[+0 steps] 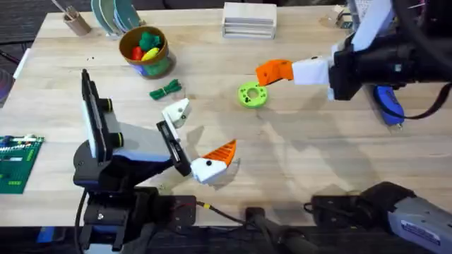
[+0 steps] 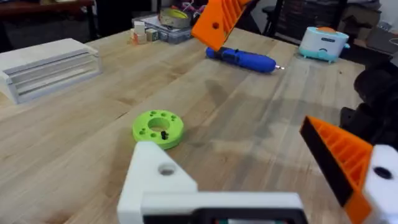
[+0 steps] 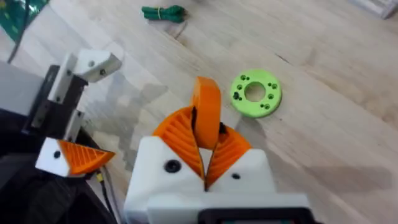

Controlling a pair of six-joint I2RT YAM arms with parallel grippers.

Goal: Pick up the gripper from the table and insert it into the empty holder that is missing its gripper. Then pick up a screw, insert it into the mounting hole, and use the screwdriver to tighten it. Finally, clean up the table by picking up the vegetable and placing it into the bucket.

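Pale wooden table [image 1: 296, 162] with visible grain and plank seams, carrying all the parts. Left arm [image 1: 106, 152]: black jointed body ending in a claw whose 2 fingers stand spread wide. One side of the left gripper [image 1: 198, 137] is the holder [image 1: 176, 113], a bare white angular plastic mount with a round hole in its face; the other is a white mount bearing a ribbed orange wedge finger [image 1: 222, 150]. Right gripper [image 3: 205, 134]: 2 ribbed orange pads on white mounts, pressed against the gripper [image 3: 207, 112], a smooth orange plastic wedge that stands upright between them and rises above their tips. In the overhead view this wedge is held in the air just above and beside the green disc [image 1: 252, 94], well apart from the holder. Screwdriver [image 1: 388, 104]: blue, pen-shaped, lying flat at the table's right side, partly under the right arm; the left wrist view shows its thin metal tip. Bucket [image 1: 143, 49]: round orange-brown pot holding red, yellow and green toy pieces, at the far left. Green disc: bright, flat, ring-shaped, pierced by small holes. Vegetable [image 1: 166, 89]: dark-green, flat, bunch-shaped, lying between the bucket and the holder.
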